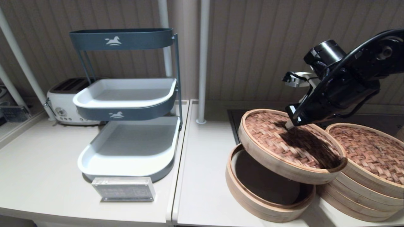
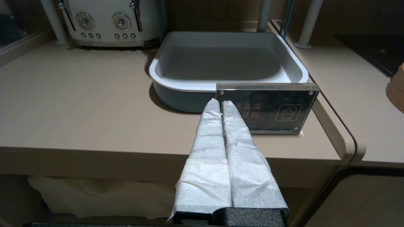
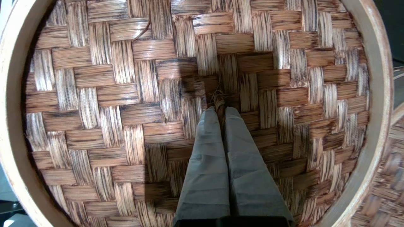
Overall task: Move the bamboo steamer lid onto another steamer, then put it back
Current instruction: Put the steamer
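Right pincer (image 3: 220, 108) clenched on lid's (image 1: 285, 142) centre knot, lid tilted, off low base (image 1: 252, 192). Next: lower onto low base. Left pincer (image 2: 221, 104) closed, idle.

The right arm (image 1: 344, 82) is glossy black with a cylindrical joint housing, black cables looped along it and a white bracket near the wrist. Both end effectors' fingers (image 2: 227, 151) are wrapped in crinkled white tape above black bases

dim warm light; arm's dark shadow across the bamboo steamer lid (image 1: 293, 145).
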### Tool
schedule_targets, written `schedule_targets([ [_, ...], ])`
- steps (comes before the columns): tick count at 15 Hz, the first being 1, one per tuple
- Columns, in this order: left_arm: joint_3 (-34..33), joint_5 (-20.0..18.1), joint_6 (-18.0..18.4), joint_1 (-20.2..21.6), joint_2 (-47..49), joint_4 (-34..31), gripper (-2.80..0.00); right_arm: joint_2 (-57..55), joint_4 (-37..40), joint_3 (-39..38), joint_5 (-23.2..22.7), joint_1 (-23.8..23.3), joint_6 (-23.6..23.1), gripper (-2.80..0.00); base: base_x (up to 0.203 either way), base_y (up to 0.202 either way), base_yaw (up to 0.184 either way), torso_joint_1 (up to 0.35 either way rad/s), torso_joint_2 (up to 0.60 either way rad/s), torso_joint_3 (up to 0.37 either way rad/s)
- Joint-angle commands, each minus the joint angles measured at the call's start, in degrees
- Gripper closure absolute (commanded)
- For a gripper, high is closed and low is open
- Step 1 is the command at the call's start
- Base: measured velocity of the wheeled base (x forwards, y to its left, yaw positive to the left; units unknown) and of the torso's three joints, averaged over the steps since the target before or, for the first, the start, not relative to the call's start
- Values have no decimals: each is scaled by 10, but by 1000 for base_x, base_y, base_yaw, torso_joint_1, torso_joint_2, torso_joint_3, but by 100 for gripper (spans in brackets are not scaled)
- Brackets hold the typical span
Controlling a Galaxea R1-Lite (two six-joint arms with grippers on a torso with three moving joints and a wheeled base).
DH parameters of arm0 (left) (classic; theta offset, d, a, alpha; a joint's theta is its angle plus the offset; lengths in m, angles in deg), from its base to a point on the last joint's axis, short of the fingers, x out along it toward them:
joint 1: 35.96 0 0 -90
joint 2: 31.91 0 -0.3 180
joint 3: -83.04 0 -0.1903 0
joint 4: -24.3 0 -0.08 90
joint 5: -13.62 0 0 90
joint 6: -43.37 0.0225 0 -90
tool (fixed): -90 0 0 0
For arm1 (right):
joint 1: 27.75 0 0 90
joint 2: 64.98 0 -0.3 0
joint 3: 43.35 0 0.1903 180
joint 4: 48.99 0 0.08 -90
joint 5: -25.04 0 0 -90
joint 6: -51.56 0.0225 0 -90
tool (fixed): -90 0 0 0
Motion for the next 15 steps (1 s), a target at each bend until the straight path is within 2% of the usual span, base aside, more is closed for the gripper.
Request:
schedule_targets([
  [1,-16,0,0,0,-1,0,0,-8,3,-3,-1,3,1,0,0,0,0,0,0,0],
  [6,-16,0,0,0,-1,0,0,-19,-4,-25,-1,18,7,0,0,0,0,0,0,0],
  [11,-16,0,0,0,-1,0,0,-17,-80,-107,0,18,7,0,0,0,0,0,0,0],
  [15,-16,0,0,0,-1,0,0,-22,-86,-126,-1,20,7,0,0,0,0,0,0,0],
])
